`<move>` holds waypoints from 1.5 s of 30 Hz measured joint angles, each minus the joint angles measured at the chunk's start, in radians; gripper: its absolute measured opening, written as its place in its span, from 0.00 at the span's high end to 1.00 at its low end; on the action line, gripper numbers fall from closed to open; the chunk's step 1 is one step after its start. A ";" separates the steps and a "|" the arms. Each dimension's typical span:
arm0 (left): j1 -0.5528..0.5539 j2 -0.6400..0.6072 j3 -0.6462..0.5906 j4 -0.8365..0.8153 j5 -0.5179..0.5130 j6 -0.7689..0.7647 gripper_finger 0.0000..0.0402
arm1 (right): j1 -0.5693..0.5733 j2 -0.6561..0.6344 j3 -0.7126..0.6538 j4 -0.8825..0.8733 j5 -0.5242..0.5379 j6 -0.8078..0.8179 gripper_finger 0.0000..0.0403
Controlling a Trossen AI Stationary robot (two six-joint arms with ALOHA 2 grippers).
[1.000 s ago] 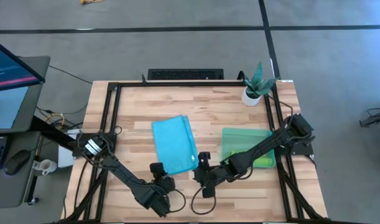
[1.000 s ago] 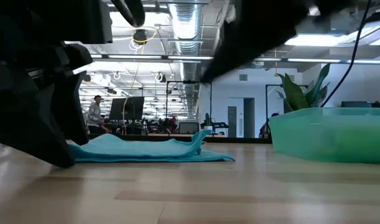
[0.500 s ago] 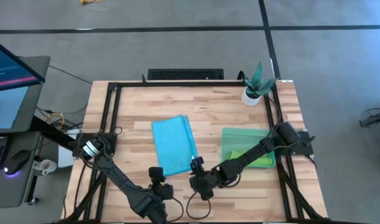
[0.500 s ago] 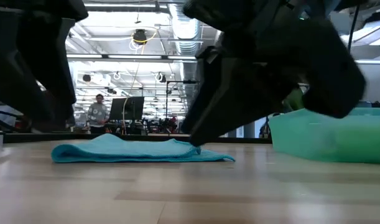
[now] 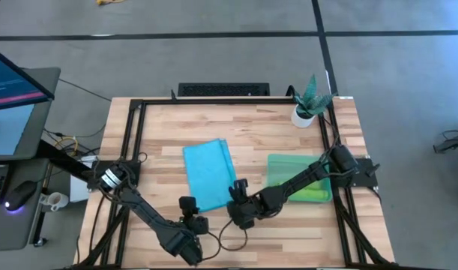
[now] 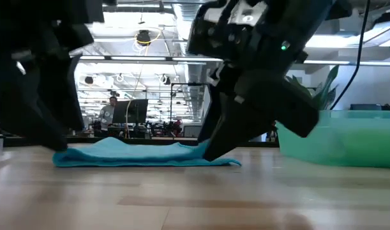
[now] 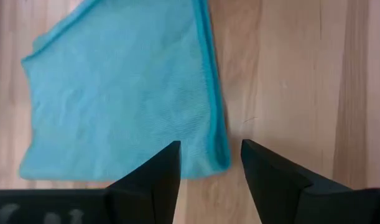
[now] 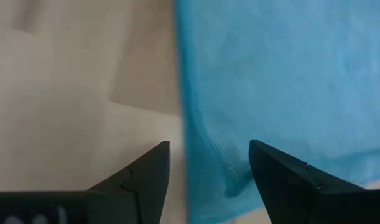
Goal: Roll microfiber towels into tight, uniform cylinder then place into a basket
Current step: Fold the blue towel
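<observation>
The turquoise towel lies flat on the wooden table, left of the green basket. A lime green towel lies inside the basket along its near wall. My left gripper is open at the turquoise towel's near left corner, one finger on each side of it. My right gripper is open and low at the near right corner, with the towel's near edge between its fingers. In the low view the towel stretches between the left gripper and the right gripper. My left gripper slants down from the near side over the towel's near left corner; whether a fingertip touches the cloth, I cannot tell. My right gripper slants down from the near right, its tip at the towel's near right corner; whether it touches, I cannot tell.
A white pot with a plant stands at the far right corner, beyond the basket. Black frame rails run along the table's left, right and far sides. Bare wood lies between the towel and the near edge.
My right gripper has come down and gone toward the far edge and a little left, to the turquoise towel's near right corner. The towel has stayed flat where it was.
</observation>
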State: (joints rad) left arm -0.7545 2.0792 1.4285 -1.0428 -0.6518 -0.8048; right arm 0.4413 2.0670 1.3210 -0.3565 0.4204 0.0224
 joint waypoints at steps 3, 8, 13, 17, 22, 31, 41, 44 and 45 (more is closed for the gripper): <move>0.008 0.000 -0.039 0.071 0.016 0.035 0.59 | -0.019 0.000 0.000 -0.029 -0.001 0.050 0.40; 0.023 -0.003 -0.094 0.160 0.029 0.074 0.59 | -0.037 0.000 0.000 -0.037 -0.079 0.075 0.40; 0.039 -0.007 -0.120 0.164 0.029 0.034 0.59 | -0.037 0.000 0.000 -0.039 -0.089 0.081 0.40; 0.041 -0.007 -0.141 0.178 0.022 0.037 0.59 | -0.038 0.000 0.000 -0.049 -0.103 0.112 0.40; 0.041 -0.007 -0.165 0.181 0.020 0.016 0.59 | -0.044 0.014 0.004 -0.053 -0.102 0.140 0.41; 0.058 -0.006 -0.167 0.171 0.027 0.015 0.65 | -0.042 0.041 0.005 -0.059 -0.117 0.157 0.50; 0.080 -0.003 -0.169 0.175 0.042 0.040 0.88 | -0.042 0.038 0.003 -0.053 -0.144 0.157 0.78; 0.076 -0.001 -0.165 0.178 0.042 0.040 0.96 | -0.041 0.038 0.003 -0.053 -0.144 0.156 0.87; 0.074 -0.001 -0.161 0.177 0.041 0.040 0.98 | -0.040 0.038 0.003 -0.054 -0.143 0.156 0.90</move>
State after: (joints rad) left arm -0.6804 2.0784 1.2678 -0.8659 -0.6109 -0.7645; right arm 0.4015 2.1052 1.3237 -0.4105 0.2774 0.1780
